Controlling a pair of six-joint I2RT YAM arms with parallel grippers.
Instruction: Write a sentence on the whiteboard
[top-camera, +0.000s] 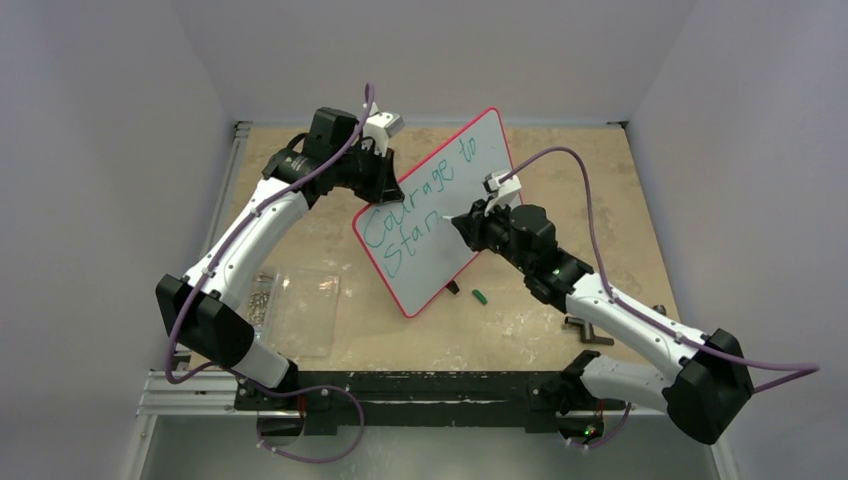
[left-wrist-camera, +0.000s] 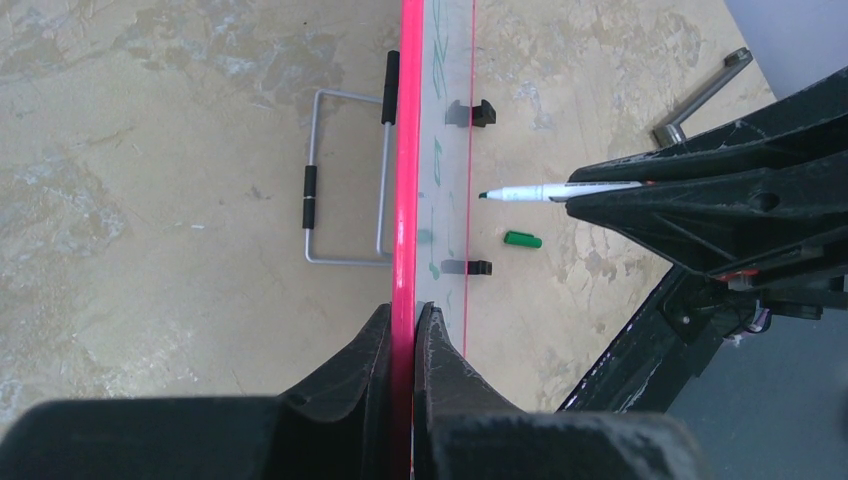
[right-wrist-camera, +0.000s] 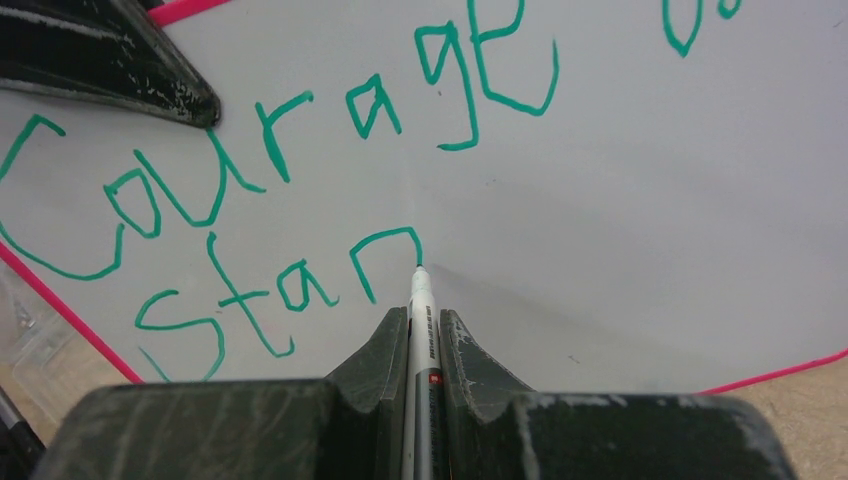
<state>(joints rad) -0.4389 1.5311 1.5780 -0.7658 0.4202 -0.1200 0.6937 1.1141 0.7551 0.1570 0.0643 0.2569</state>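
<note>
Left fingers (left-wrist-camera: 352, 372) clenched on the thin red-pink rim of the whiteboard (top-camera: 470, 165), one on each face of it, at the bottom middle of the left wrist view. At the lower left of the top view, a clear plastic sheet (top-camera: 305, 312) flat on the desk (top-camera: 570, 170), with a small heap of metal bits (top-camera: 262, 298) just beside its left edge. In the left half of the left wrist view, a wire stand (left-wrist-camera: 311, 195) lying on the desk behind the whiteboard.

Whiteboard in the upper middle of the top view, tilted up, upper left edge in the left fingers, lower corner down near the desk; contact with the desk not possible to tell. On its white face the sentence (top-camera: 418, 208) in teal-green handwriting: first line "Courage to", second line "Sta" and one more arched stroke.

Right fingers (right-wrist-camera: 372, 372) clenched around a marker (right-wrist-camera: 422, 325) at the bottom middle of the right wrist view, barrel between them, tip just off the whiteboard at the end of that arched stroke.

To the right of the whiteboard in the left wrist view, two small black clips (left-wrist-camera: 480, 112) and a green cap (left-wrist-camera: 522, 239) on the desk, the cap near the lower clip and apart from the whiteboard. At the lower right of the top view, a grey metal handle (top-camera: 588, 332) on the desk near the right arm.
</note>
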